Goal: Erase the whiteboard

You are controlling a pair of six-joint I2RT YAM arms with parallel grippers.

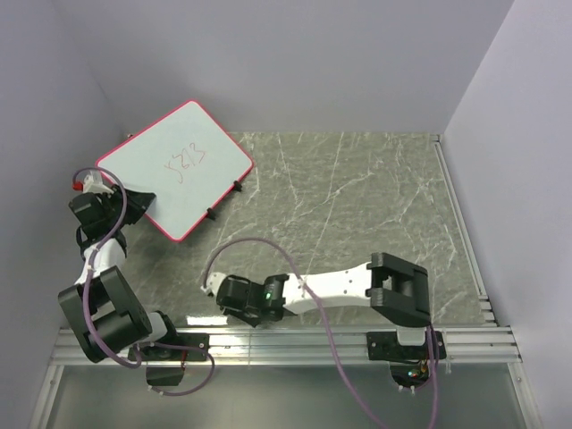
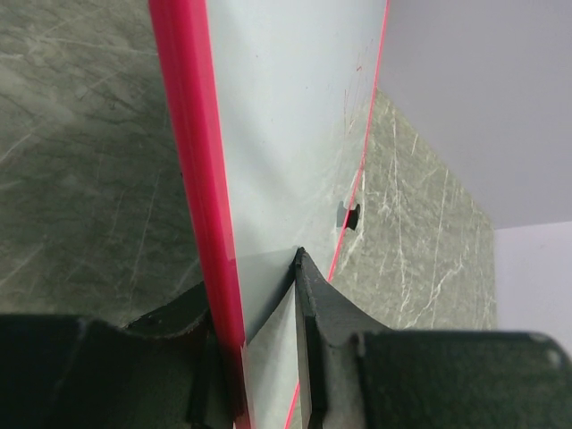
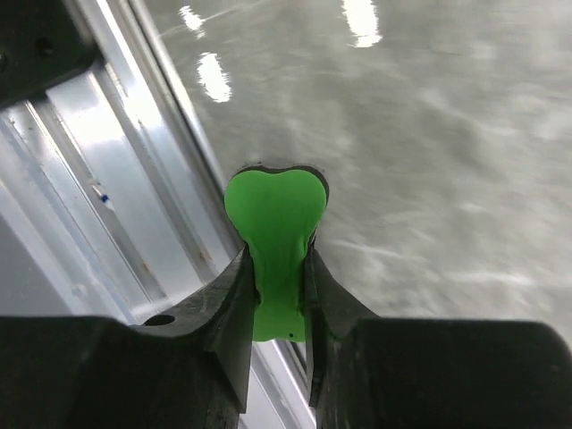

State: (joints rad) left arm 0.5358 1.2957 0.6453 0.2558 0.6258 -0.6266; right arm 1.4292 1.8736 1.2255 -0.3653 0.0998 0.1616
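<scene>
The whiteboard (image 1: 174,165), white with a red-pink rim, is tilted up off the table at the back left and carries a red scribble (image 1: 189,161) on its face. My left gripper (image 1: 125,198) is shut on its near left edge. In the left wrist view the whiteboard (image 2: 277,134) runs edge-on between the fingers of the left gripper (image 2: 252,277). My right gripper (image 1: 228,299) is low over the near table. It (image 3: 277,259) is shut on a green eraser (image 3: 273,219), which is hidden in the top view.
Two black clips (image 1: 238,186) (image 1: 212,213) stick out from the board's lower right edge. An aluminium rail (image 1: 295,340) runs along the near table edge, close beside the right gripper. Walls close in left, back and right. A small red thing (image 1: 79,183) sits by the left wrist.
</scene>
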